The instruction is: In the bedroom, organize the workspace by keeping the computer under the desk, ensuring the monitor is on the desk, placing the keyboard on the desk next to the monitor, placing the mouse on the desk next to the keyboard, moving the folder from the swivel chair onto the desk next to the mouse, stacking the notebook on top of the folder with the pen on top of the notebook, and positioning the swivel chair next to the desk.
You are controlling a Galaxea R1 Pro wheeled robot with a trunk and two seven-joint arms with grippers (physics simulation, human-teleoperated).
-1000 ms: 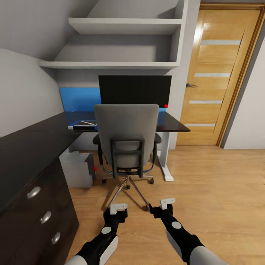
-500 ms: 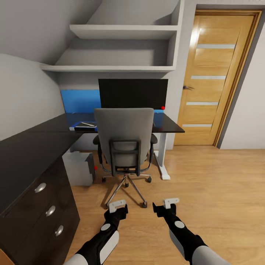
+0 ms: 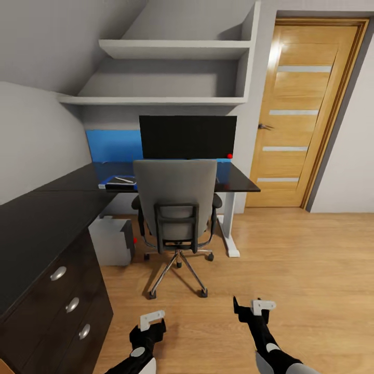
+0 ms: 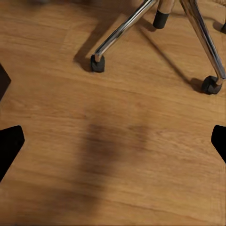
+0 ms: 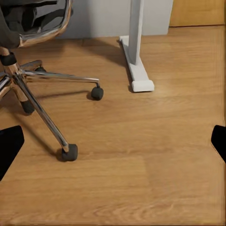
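Observation:
The grey swivel chair (image 3: 176, 200) stands with its back to me, pushed up to the black-topped desk (image 3: 241, 183). On the desk stands the black monitor (image 3: 187, 137). Left of the chair back lies a flat stack: a blue-edged folder (image 3: 102, 185), a dark notebook (image 3: 119, 182) and a thin pale pen (image 3: 123, 179). The grey computer (image 3: 110, 241) sits on the floor under the desk. Keyboard and mouse are hidden behind the chair. My left gripper (image 3: 151, 322) (image 4: 113, 143) and right gripper (image 3: 253, 307) (image 5: 113, 143) hang open and empty over the floor, short of the chrome chair base (image 4: 122, 30) (image 5: 42, 103).
Dark drawer fronts (image 3: 67, 306) with silver cup-shaped handles run along my left under the desk's side wing. A white desk leg (image 3: 231, 228) (image 5: 136, 47) stands right of the chair. White shelves (image 3: 171, 49) hang above, an oak door (image 3: 301, 114) is at the right, with open wood floor (image 3: 306, 270) before it.
The view has drawn back slightly from the chair. Both arms have pulled down toward the picture's lower edge, and the right gripper has shifted outward to the right.

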